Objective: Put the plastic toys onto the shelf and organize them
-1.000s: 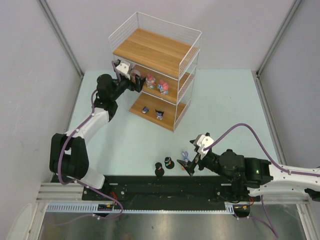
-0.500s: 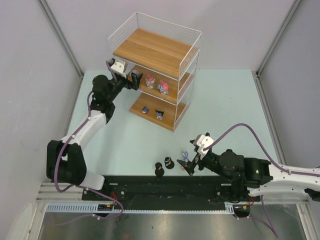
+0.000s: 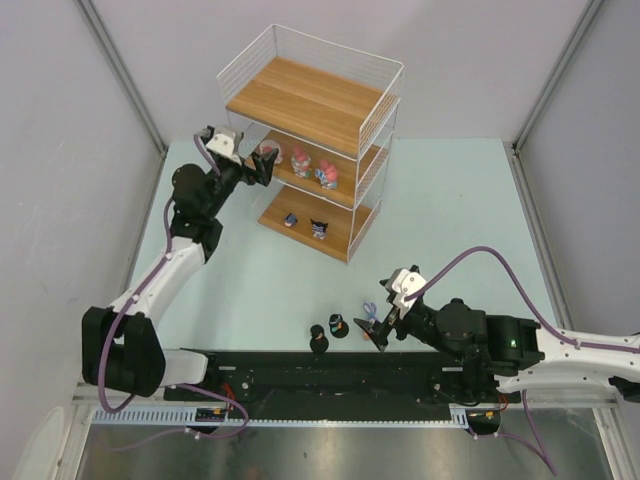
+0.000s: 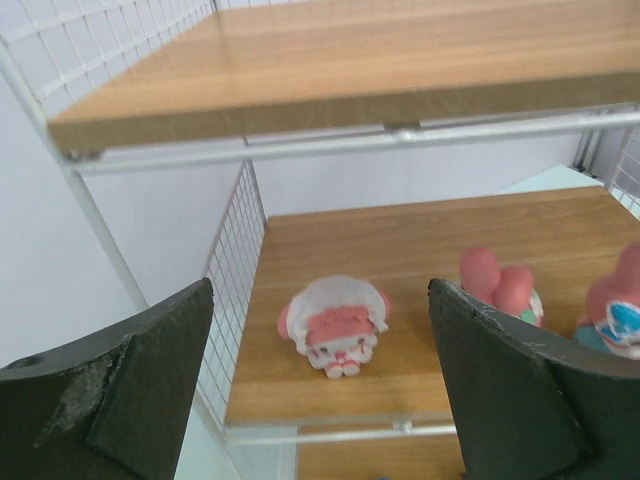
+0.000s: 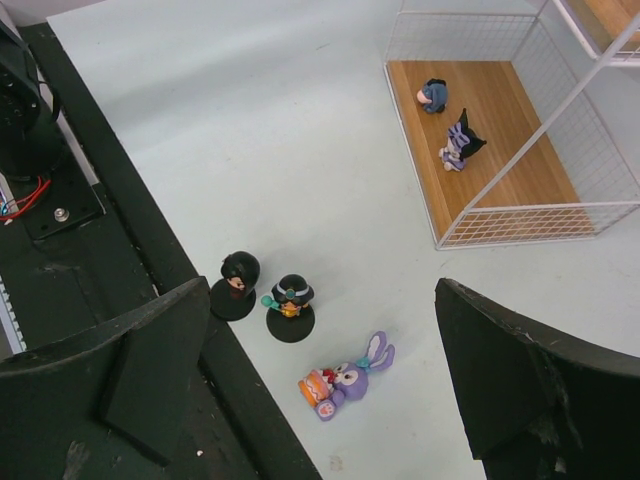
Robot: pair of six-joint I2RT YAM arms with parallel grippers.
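The shelf stands at the back of the table. On its middle board sits a pink-and-white toy, with two more pink toys to its right. My left gripper hangs open just in front of that board, touching nothing. Two small toys rest on the bottom board. Two dark-haired toys on black bases and a purple bunny, which lies on its side, are on the table. My right gripper is open above them and holds nothing.
A black rail runs along the near edge, right in front of the dark-haired toys. The shelf's top board is bare. Grey walls close in the pale green table on both sides.
My left arm has drawn back slightly to the left, still close to the shelf, leaving the pink-and-white toy on the middle board. The right arm has not moved.
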